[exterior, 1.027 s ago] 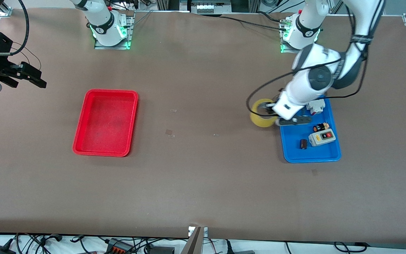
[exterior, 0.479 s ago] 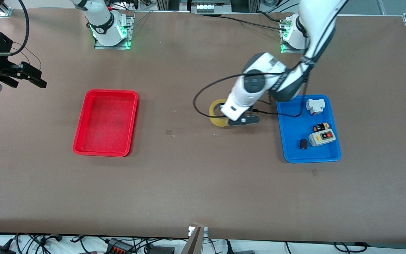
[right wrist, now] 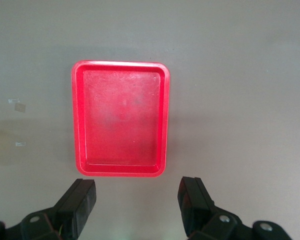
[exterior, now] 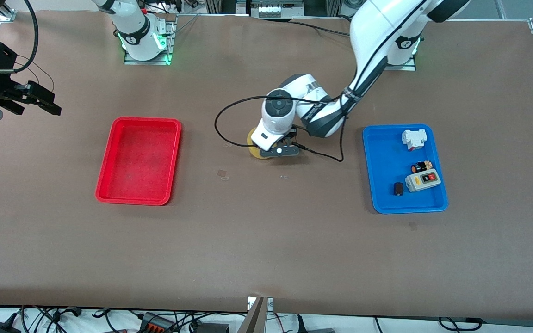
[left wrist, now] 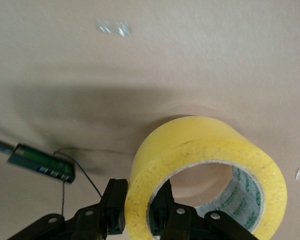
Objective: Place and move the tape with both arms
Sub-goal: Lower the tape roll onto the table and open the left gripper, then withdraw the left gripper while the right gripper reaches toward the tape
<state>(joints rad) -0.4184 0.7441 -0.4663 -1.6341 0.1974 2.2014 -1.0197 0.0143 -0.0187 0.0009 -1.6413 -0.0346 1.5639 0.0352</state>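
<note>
The yellow tape roll (exterior: pixel 253 148) is between the red tray and the blue tray, mostly hidden under the left wrist. My left gripper (exterior: pixel 273 149) is shut on it. In the left wrist view the two fingers (left wrist: pixel 115 206) pinch the roll's wall, one outside and one inside the pale core of the tape (left wrist: pixel 205 150). The roll is low over the bare table; I cannot tell whether it touches. My right gripper (exterior: pixel 40 99) waits open and empty, up over the right arm's end of the table. In the right wrist view it (right wrist: pixel 137 205) is above the red tray (right wrist: pixel 120 117).
An empty red tray (exterior: pixel 109 159) lies toward the right arm's end. A blue tray (exterior: pixel 387 157) toward the left arm's end holds a grey switch box (exterior: pixel 423 180), a white part (exterior: pixel 413 138) and a small black piece (exterior: pixel 398 188). Bits of clear tape (exterior: pixel 222 173) stick to the table.
My left arm has carried the tape from beside the blue tray toward the middle of the table, closer to the red tray. The right arm has not moved.
</note>
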